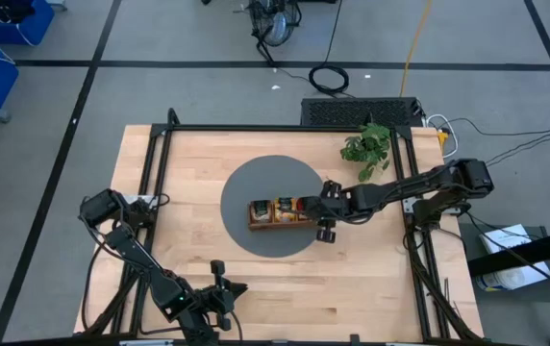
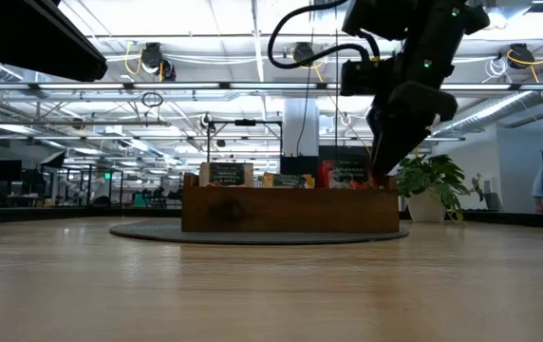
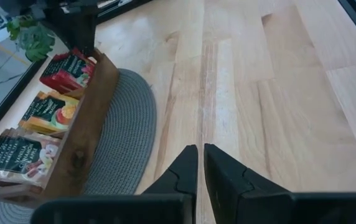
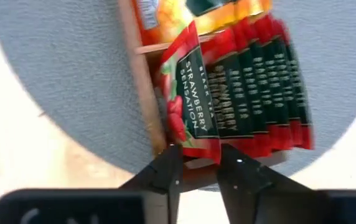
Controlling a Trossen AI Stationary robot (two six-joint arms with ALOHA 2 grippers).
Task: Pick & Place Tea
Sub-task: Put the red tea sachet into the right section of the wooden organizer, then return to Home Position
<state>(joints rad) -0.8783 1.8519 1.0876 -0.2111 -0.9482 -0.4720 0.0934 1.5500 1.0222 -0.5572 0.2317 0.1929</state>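
Observation:
A long brown wooden tray (image 1: 280,213) lies on a round grey mat (image 1: 256,183). In it stand beige-white tea sachets (image 3: 19,158), orange ones (image 3: 50,112) and a row of red ones (image 4: 259,93). My right gripper (image 4: 200,155) slants down over the tray's right-hand compartment with its fingers apart. The end of the frontmost red sachet (image 4: 190,99) sits between its fingertips. That sachet leans against the red row. My left gripper (image 3: 200,155) hangs shut and empty over bare table near the front edge, off the mat. My right gripper has the end edge (image 4: 201,148) of the frontmost red sachet between its parted fingertips, coming from above on a slant. Whether the fingers touch it I cannot tell. The sachet stands tilted in the tray's end compartment, against the other red ones.
A small potted plant (image 1: 366,146) stands at the table's far right, behind my right arm. A black frame (image 1: 150,154) runs along the table's edges. Bare wood lies in front of the mat and to both sides.

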